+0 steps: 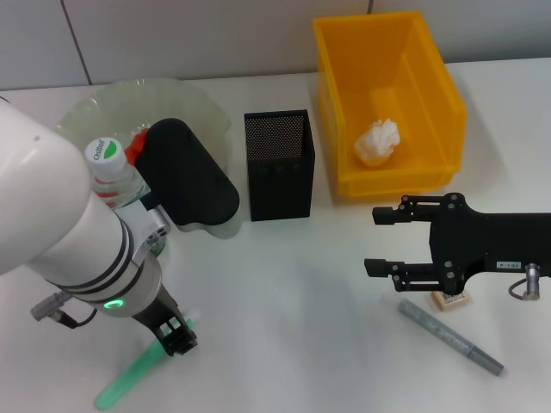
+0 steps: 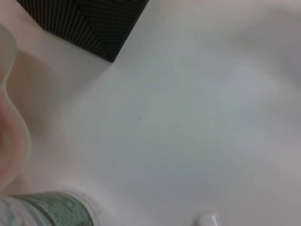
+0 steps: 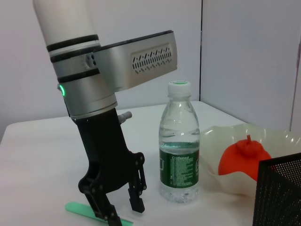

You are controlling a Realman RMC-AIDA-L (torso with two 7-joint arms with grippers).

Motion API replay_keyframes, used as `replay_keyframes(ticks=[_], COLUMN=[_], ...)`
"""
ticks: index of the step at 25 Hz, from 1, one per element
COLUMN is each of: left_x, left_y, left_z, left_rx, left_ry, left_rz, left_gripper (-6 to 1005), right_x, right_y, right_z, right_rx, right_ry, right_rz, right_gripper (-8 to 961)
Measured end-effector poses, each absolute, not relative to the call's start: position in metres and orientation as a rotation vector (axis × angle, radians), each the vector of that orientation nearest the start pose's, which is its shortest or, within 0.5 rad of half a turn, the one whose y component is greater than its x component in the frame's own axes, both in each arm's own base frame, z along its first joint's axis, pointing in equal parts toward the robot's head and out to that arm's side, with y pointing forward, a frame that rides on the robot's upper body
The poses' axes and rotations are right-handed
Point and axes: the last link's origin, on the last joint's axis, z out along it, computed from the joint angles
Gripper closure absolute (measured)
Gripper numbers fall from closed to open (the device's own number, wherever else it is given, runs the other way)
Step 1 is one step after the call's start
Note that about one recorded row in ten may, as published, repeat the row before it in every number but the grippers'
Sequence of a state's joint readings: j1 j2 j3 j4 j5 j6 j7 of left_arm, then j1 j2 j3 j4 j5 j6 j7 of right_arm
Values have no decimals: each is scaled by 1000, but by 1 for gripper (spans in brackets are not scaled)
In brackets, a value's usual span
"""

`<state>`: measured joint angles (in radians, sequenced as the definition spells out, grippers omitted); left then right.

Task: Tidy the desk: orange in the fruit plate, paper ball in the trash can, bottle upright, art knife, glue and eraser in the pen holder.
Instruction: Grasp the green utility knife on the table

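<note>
While the bottle stands upright, left gripper fingers straddle the art knife.

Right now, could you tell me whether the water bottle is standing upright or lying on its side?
Upright. In the right wrist view the bottle stands on its base on the table, cap on top, beside the open left gripper.
</note>
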<state>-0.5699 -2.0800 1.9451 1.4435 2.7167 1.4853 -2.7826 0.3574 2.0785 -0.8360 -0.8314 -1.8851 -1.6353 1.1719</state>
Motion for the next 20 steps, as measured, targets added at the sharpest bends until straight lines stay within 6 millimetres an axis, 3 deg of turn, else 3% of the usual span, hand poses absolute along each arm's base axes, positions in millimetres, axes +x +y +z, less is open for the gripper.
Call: replay_keyframes(ticks=[20], left_x=[-158], left_y=[301], left_z=[-79], left_rx=[-2637], left_ry=[-522], left_rz=[878], left_gripper=[626], right_x=[274], right_y=[294], right_z=[15], right_rx=[-2754], right_ry=[245], right_rz=[645], right_gripper=[263])
